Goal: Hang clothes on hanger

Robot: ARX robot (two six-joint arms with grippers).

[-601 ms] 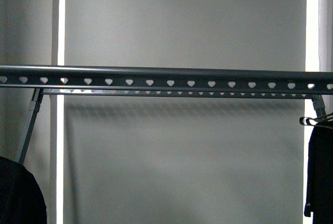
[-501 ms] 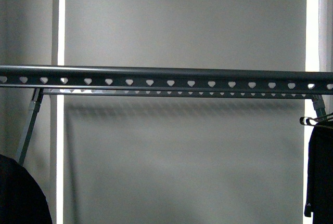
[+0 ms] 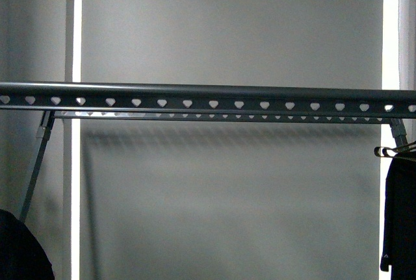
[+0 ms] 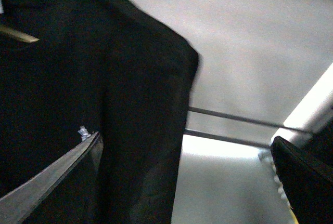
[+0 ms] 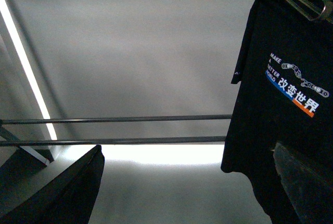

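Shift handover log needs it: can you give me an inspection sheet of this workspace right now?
Surface: nothing seen.
Job's things: rack rail bare mid-span; printed T-shirt on a wire hanger below its right end.
Clutter: plain black garment, lower left in front view.
Grippers: left gripper and right gripper both open.
Cables: nothing seen.
Surroundings: grey wall, bright vertical strips.

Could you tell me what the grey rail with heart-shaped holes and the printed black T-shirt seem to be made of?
The dark grey rail with heart-shaped holes looks like painted metal: satin sheen, cleanly punched holes. The black printed T-shirt looks like soft matte fabric, perhaps cotton: it hangs limp.
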